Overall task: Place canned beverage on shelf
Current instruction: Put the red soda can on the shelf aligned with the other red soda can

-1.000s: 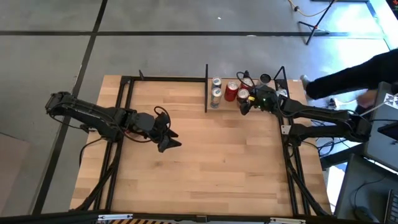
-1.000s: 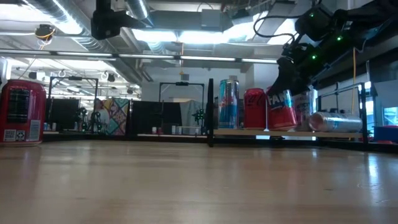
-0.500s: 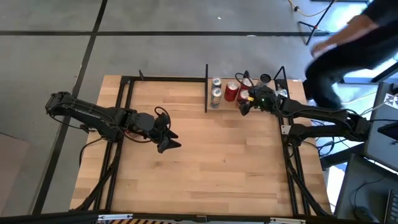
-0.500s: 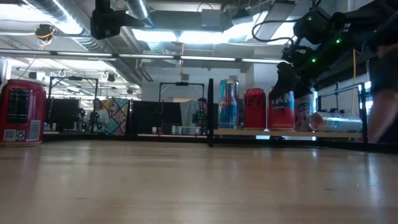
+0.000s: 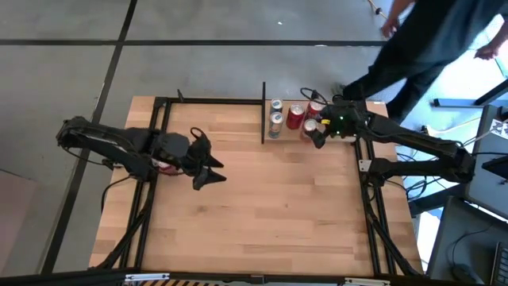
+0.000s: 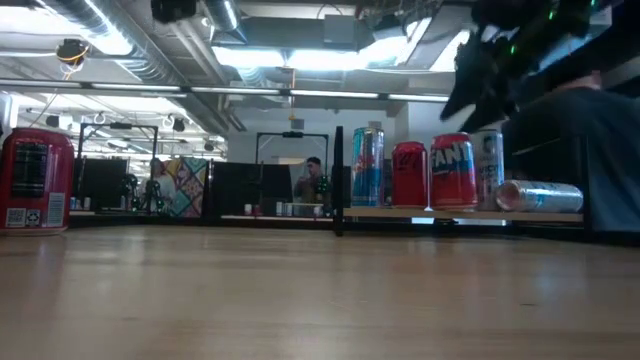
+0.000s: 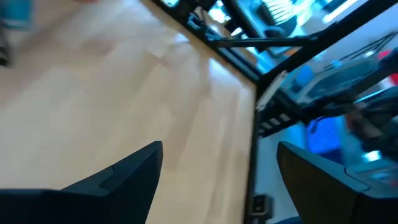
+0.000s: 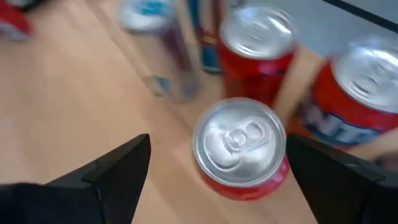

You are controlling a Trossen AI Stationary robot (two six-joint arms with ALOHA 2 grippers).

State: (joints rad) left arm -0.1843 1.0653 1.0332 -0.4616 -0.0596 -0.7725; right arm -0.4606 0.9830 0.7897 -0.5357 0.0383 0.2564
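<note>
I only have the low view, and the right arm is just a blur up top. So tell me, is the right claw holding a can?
Observer: No. The right wrist view shows the right claw open, with its fingers clear of a red can standing between them.
Operator: Where is the left arm?
Observer: It is over the table's left half. The left claw is open and empty.
Operator: I see one tall silver can by the post. Is that right?
Observer: No, there are two silver cans, one hiding the other from you.
</note>
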